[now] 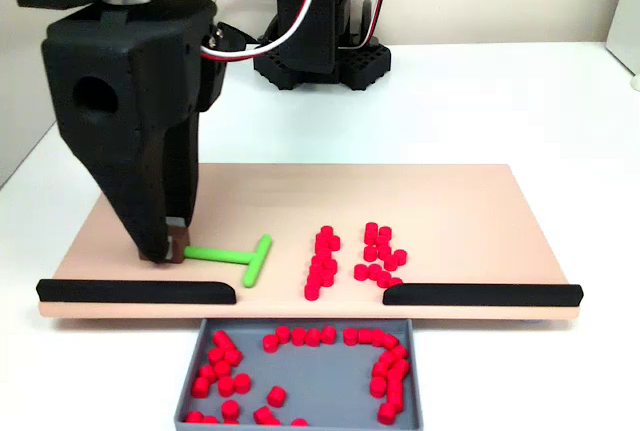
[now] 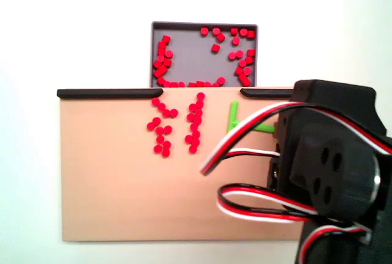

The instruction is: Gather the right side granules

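Nearest in a fixed view sits the grey tray (image 1: 190, 391), open-topped, holding loose red granules along its walls, too many and too overlapped to count. Beyond it lies the tan board (image 1: 470, 201), its near edge fenced by two black rails, the left rail (image 1: 135, 292) and the right rail (image 1: 483, 294), with a gap between them directly above the tray.

Granules on the board (image 1: 325, 256): small bright-red matte cylinders, arranged in two loose columns just behind the gap, roughly ten to twelve in each; the other column (image 1: 378, 251) reaches the inner end of the right rail.

One green T-shaped stick (image 1: 240, 254) lies flat left of the columns, crossbar toward them. The gripper (image 1: 170, 249) stands upright at the stem's free end, fingertips down on the board, pinching that end.

Bare board remains right of the columns and behind them. In another fixed view the arm's black body and its red, white and black cables (image 2: 245, 138) cover the board's lower right corner.
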